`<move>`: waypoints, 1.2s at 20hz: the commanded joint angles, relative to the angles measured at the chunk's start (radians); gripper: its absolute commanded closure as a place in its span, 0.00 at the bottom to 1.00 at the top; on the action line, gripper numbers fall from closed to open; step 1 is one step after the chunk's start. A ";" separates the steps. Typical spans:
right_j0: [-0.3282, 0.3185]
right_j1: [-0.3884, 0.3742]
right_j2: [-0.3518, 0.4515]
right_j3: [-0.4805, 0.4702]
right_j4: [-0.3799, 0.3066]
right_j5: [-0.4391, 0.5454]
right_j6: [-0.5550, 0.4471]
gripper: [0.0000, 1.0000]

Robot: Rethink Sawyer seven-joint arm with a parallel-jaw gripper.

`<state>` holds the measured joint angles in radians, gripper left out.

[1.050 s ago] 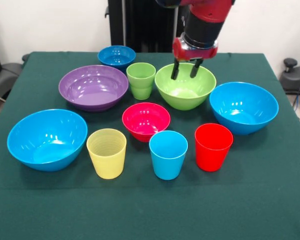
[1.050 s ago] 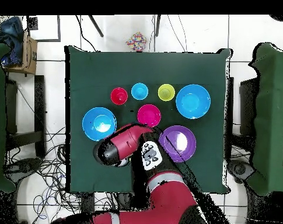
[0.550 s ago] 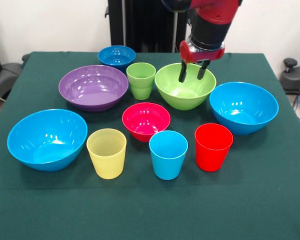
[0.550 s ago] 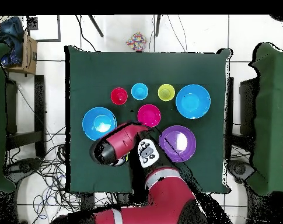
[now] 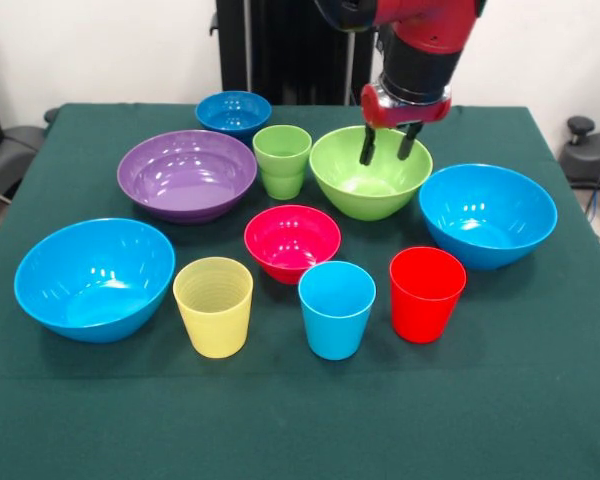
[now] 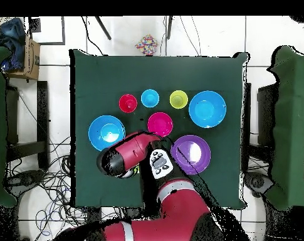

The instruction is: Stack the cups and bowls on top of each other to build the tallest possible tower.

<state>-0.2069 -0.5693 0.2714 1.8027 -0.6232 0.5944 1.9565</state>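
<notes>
The claw (image 5: 388, 148) is shown spread and empty, hung over the far rim of the lime-green bowl (image 5: 371, 172), the landmark here. Nothing is yet stacked. The green cup (image 5: 282, 160) is placed just beside that bowl, the pink-red bowl (image 5: 292, 241) in front of it, and a large blue bowl (image 5: 487, 214) close at its other side. If a finger is lowered onto the rim rather than astride it, the glossy bowl is likely tipped or slid into the green cup.
</notes>
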 commanded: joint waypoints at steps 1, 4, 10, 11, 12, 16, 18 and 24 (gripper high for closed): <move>0.031 -0.138 0.039 0.064 0.156 0.083 0.125 0.00; 0.071 -0.192 0.023 0.092 0.216 0.117 0.148 0.00; 0.129 -0.263 -0.010 0.120 0.294 0.159 0.145 0.00; 0.124 -0.248 -0.012 0.124 0.292 0.137 0.139 0.00; 0.120 -0.232 -0.014 0.128 0.291 0.116 0.133 0.00; 0.077 -0.105 -0.006 0.171 0.300 -0.062 0.129 0.00; 0.081 -0.077 -0.023 0.176 0.289 -0.127 0.147 0.00; 0.115 -0.099 -0.069 0.182 0.313 -0.104 0.177 0.00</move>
<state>-0.1098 -0.7173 0.2356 1.9058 -0.3368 0.5238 1.9567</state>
